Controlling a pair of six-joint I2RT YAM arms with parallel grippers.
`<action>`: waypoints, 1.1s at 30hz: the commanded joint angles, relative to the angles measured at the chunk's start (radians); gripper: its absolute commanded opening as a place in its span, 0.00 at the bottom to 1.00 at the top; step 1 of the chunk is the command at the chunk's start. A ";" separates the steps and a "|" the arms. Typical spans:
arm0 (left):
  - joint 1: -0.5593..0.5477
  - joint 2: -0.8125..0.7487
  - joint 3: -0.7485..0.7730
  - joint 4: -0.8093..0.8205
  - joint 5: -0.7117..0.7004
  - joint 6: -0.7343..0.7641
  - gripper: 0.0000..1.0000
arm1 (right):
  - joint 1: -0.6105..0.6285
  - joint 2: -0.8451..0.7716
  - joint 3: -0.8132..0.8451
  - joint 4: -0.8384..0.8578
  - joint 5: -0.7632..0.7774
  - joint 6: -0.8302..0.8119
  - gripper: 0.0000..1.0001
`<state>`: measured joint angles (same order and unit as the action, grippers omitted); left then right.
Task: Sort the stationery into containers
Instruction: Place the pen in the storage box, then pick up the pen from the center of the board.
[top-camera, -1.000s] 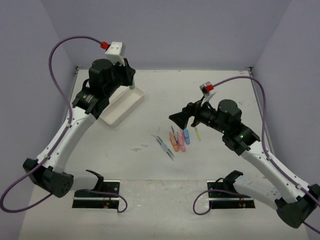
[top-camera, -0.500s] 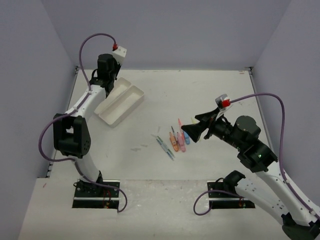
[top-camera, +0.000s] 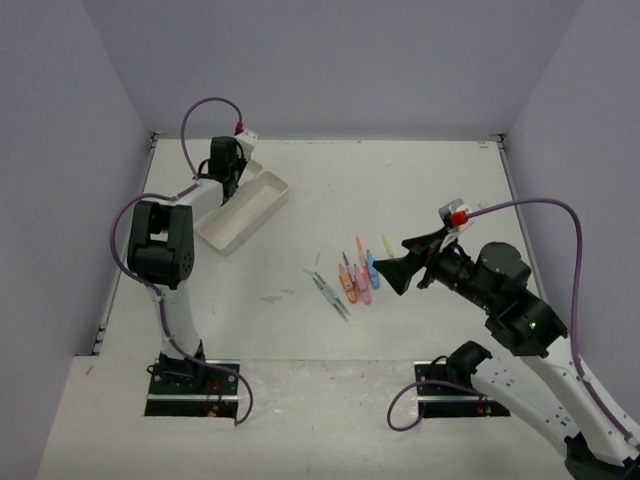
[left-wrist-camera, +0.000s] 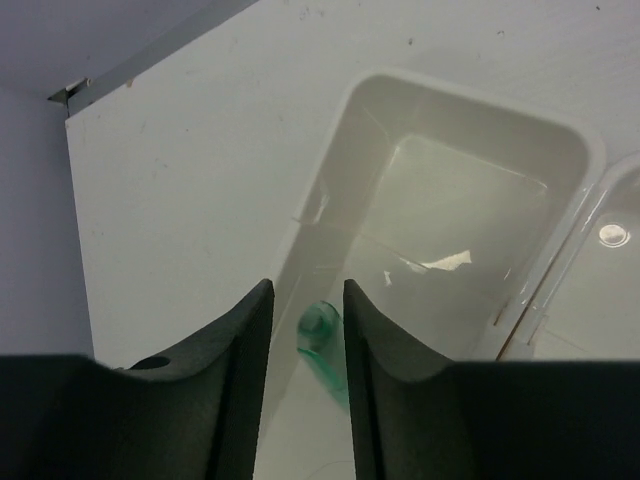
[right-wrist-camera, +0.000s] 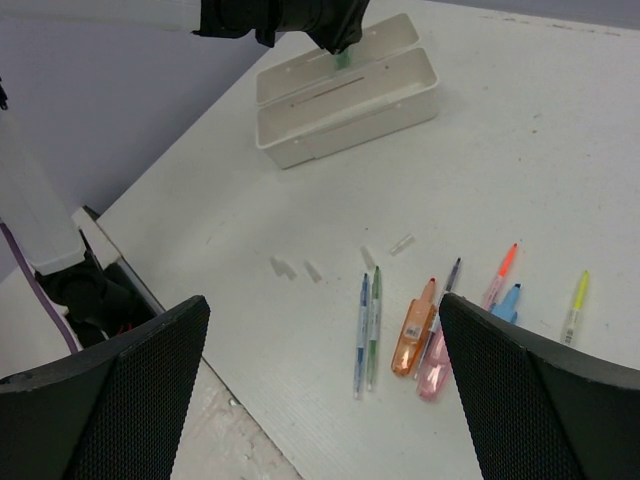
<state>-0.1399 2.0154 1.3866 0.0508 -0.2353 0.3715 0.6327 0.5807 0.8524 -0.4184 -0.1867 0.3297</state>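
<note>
Two white trays, the containers (top-camera: 245, 208), lie side by side at the far left. My left gripper (top-camera: 228, 178) hangs over the outer tray (left-wrist-camera: 470, 110), jaws slightly apart. A green marker (left-wrist-camera: 322, 335) sits low between its fingers, with a gap on its left side; it also shows below that gripper as the green marker (right-wrist-camera: 342, 58). My right gripper (right-wrist-camera: 320, 400) stands wide open and empty above the loose stationery: two thin pens (right-wrist-camera: 368, 330), an orange marker (right-wrist-camera: 413, 335), a pink marker (right-wrist-camera: 436, 370), a blue marker (right-wrist-camera: 508, 300) and a yellow highlighter (right-wrist-camera: 575, 305).
A thin dark pen (right-wrist-camera: 450, 280) and a slim orange highlighter (right-wrist-camera: 500, 272) lie among the markers. Small clear caps (right-wrist-camera: 402, 243) rest on the white table (top-camera: 330, 190). Grey walls close in on three sides. The second tray (left-wrist-camera: 612, 250) adjoins the first on its right.
The left arm folded back, keeping its gripper over the trays, and its jaws parted around the green marker. The right gripper drew back rightward from the markers, still open.
</note>
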 joint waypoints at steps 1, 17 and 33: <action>0.029 -0.021 -0.002 0.093 -0.019 -0.039 0.52 | -0.001 0.015 0.026 -0.023 0.046 -0.014 0.99; -0.017 -0.570 0.126 -0.475 0.000 -0.666 1.00 | -0.045 0.307 0.098 -0.067 0.271 0.029 0.99; -0.018 -1.254 -0.521 -0.514 0.185 -0.726 1.00 | -0.272 0.661 0.172 -0.089 0.251 -0.113 0.49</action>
<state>-0.1585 0.8324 0.9671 -0.4303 -0.1332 -0.3591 0.3766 1.1100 0.9521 -0.5110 0.0628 0.2603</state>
